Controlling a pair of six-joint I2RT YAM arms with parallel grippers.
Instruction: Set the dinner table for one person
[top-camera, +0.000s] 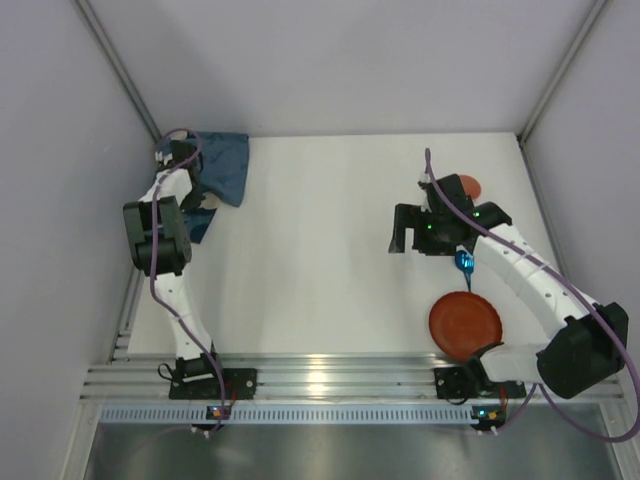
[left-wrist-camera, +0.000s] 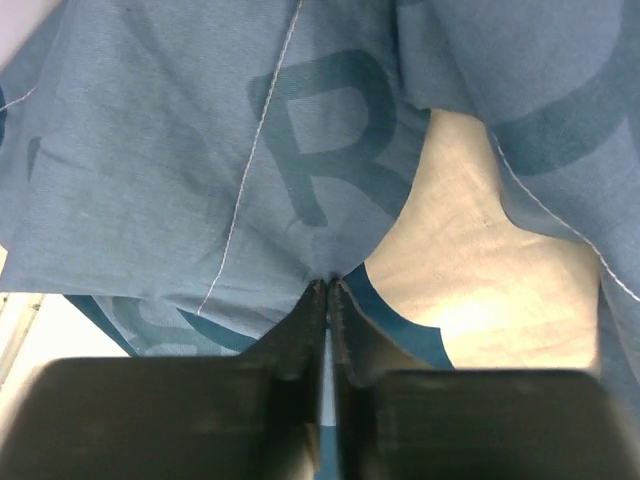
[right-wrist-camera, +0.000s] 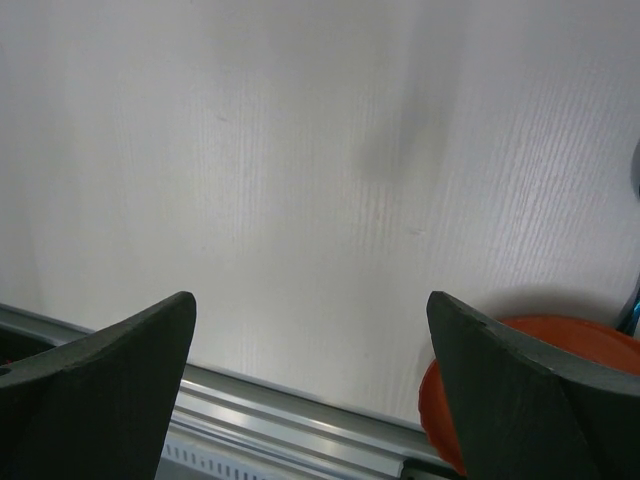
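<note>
The dinner table (top-camera: 320, 250) is a white tabletop with a ribbed aluminium rail (top-camera: 320, 380) along its near edge. My left gripper (top-camera: 188, 160) is at the far left corner, shut on the crumpled dark blue letter-printed cloth mat (top-camera: 225, 165). In the left wrist view the closed gripper (left-wrist-camera: 328, 285) pinches a fold of the mat (left-wrist-camera: 300, 150) under a printed "R". My right gripper (top-camera: 405, 238) is open and empty above the table at the right. In the right wrist view it (right-wrist-camera: 310, 300) holds nothing. A red plate (top-camera: 465, 322) lies near the right arm's base and shows in the right wrist view (right-wrist-camera: 590, 335).
A blue utensil (top-camera: 464, 263) lies between the right gripper and the plate. A second red item (top-camera: 469, 187) sits behind the right wrist, mostly hidden. Grey walls enclose the table on the left, far and right sides. The rail (right-wrist-camera: 300, 405) shows below the right fingers.
</note>
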